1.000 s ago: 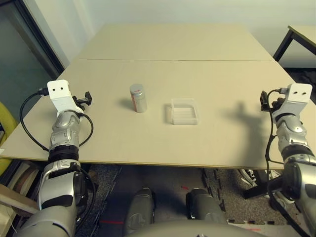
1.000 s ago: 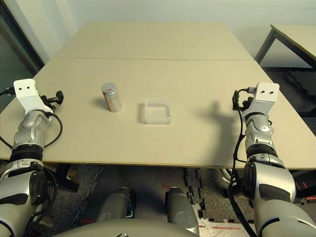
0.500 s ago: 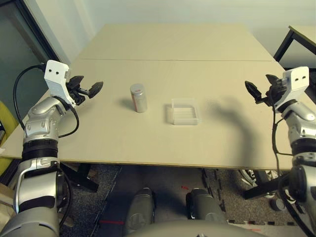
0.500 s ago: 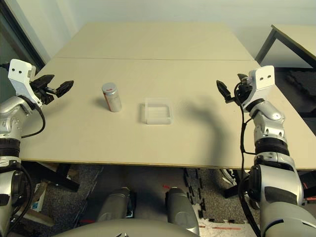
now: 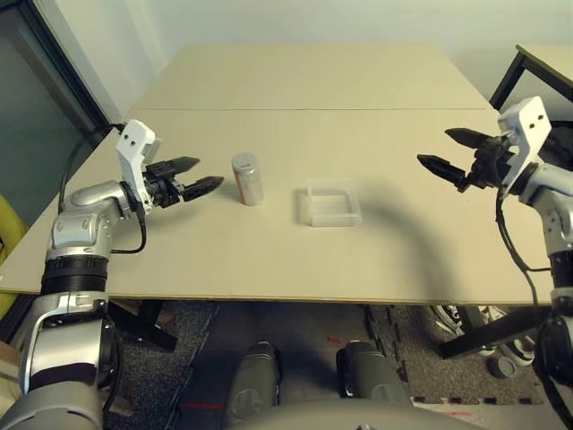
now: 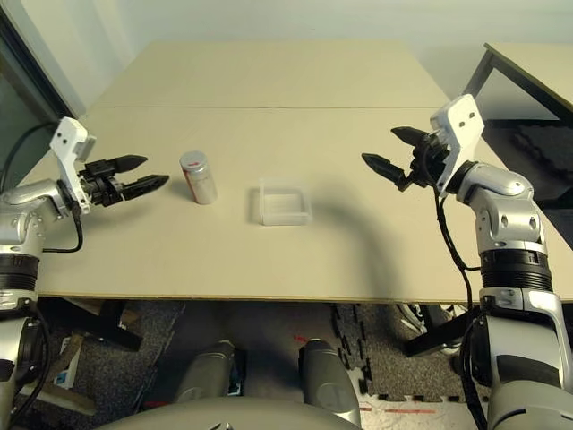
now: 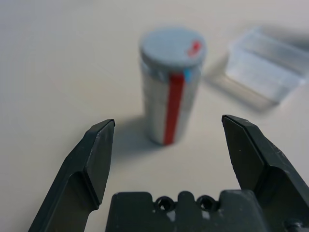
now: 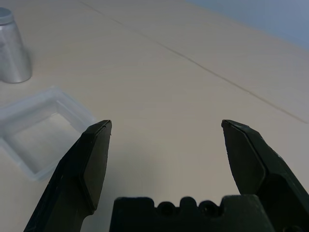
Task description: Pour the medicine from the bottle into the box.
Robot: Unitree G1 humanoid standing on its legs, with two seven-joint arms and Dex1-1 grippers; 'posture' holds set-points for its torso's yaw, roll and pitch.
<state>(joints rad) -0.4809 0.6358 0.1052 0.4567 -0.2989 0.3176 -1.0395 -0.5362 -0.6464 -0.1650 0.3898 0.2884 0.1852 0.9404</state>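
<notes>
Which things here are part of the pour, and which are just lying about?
Part of the pour:
- bottle, upright, grey cap on
- box, clear, beside the bottle
- left gripper, open, aimed at the bottle
- right gripper, open, above the table

Lying about:
- second table, past the right arm

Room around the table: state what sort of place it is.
Probably a plain lab or office workroom. Pale wooden tables pushed together stand by bare white walls, another black-legged desk stands to the right, and dark mats cover the floor.
</notes>
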